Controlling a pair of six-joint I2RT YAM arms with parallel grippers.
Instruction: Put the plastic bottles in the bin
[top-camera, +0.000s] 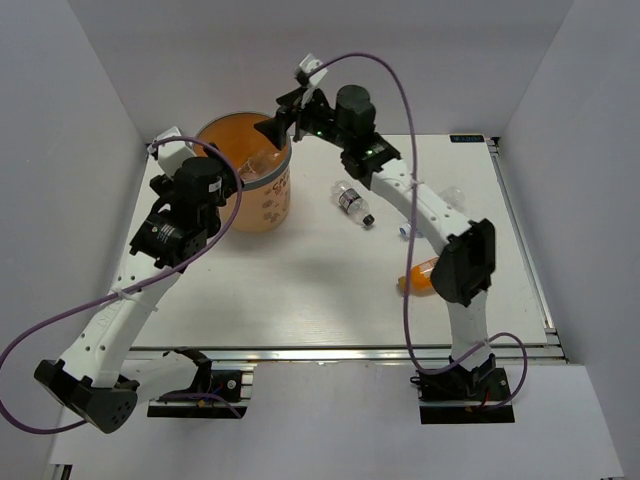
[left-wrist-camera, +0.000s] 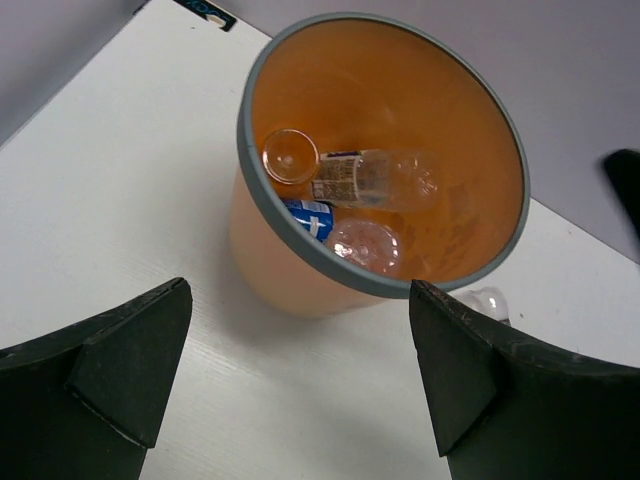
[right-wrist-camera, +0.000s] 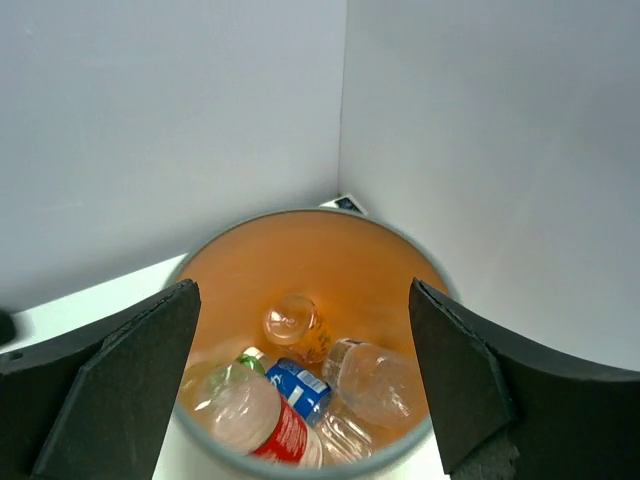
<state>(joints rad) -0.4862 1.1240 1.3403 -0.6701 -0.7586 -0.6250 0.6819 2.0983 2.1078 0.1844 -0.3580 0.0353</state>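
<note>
The orange bin (top-camera: 262, 205) stands at the back left. It holds several plastic bottles: a stubby orange one (right-wrist-camera: 295, 320), a blue-labelled one (right-wrist-camera: 298, 387), a clear one (right-wrist-camera: 385, 380) and a red-labelled clear one (right-wrist-camera: 255, 420) lying at the near rim. My right gripper (top-camera: 283, 118) hangs open and empty above the bin's mouth (right-wrist-camera: 303, 290). My left gripper (top-camera: 228, 180) is open and empty beside the bin's left side, high over the table (left-wrist-camera: 300, 290). On the table lie a clear black-capped bottle (top-camera: 353, 203) and an orange bottle (top-camera: 420, 278).
Another clear bottle (top-camera: 455, 195) lies partly hidden behind the right arm; the black-capped one shows past the bin in the left wrist view (left-wrist-camera: 487, 300). White walls enclose the table on the left, back and right. The bin's grey rim (left-wrist-camera: 300, 228) is close to my left fingers.
</note>
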